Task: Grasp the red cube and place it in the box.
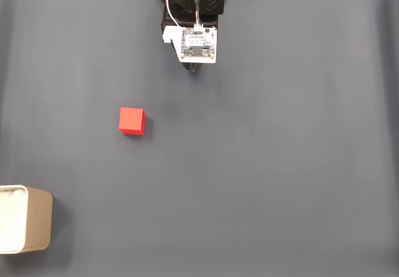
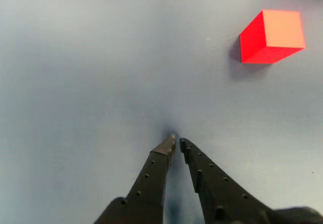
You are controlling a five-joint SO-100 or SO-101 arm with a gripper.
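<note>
one red cube [image 1: 132,120], one box [image 1: 25,219], one gripper [image 2: 176,142]

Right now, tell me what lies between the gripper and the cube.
Nothing: in the wrist view, bare grey mat separates the shut gripper from the cube.

One fixed view hangs high above my table [image 1: 280,165] and looks straight down, with my arm [image 1: 193,15] entering from the top edge. The wrist view rides low behind my gripper [image 2: 176,142], facing forward and down past the fingertips, close to the grey surface. Both views take in the red cube [image 1: 132,120] (upper right in the wrist view [image 2: 272,36]) and the mat around it.
</note>
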